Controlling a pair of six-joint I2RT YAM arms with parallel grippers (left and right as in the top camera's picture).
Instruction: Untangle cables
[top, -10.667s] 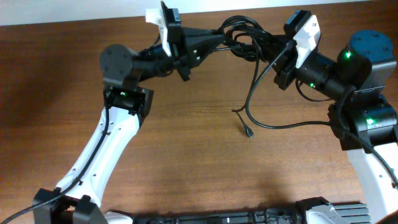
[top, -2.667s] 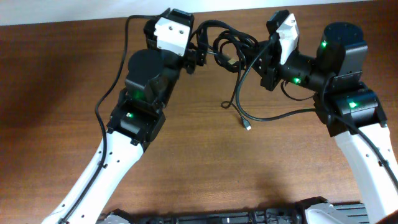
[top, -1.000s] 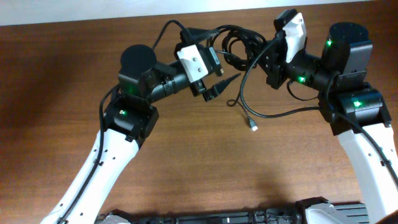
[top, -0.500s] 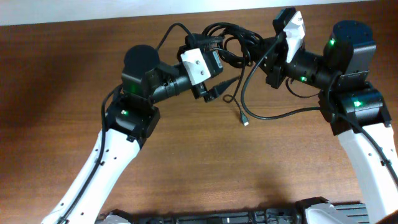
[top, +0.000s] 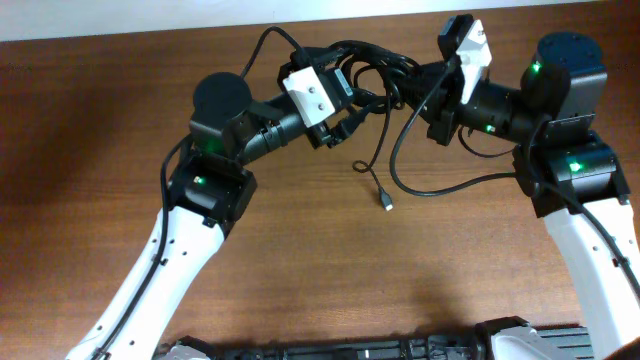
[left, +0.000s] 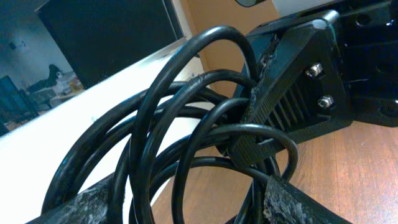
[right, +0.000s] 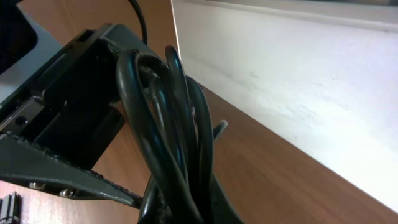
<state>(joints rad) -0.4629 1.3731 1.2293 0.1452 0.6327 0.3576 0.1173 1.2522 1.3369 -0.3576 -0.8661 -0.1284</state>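
The cables (top: 372, 62) are thin black cords bunched in loops above the table's far edge, between my two grippers. One strand drops to a small plug (top: 385, 205) over the wood, and my right arm's own cable sweeps right in a wide loop (top: 450, 190). My right gripper (top: 420, 82) is shut on the bundle; in the right wrist view the cords (right: 180, 118) rise out of its jaws (right: 193, 208). My left gripper (top: 360, 98) is open, and in the left wrist view several loops (left: 186, 130) pass between its spread fingers (left: 81, 202).
A white wall (right: 298, 68) borders the brown wooden table (top: 300, 260) right behind the bundle. A dark strip (top: 400, 350) runs along the table's near edge between the arm bases.
My left gripper has moved slightly down into the bundle, so the loops now sit between its open fingers. The hanging plug has swung slightly left. The right gripper has held still.
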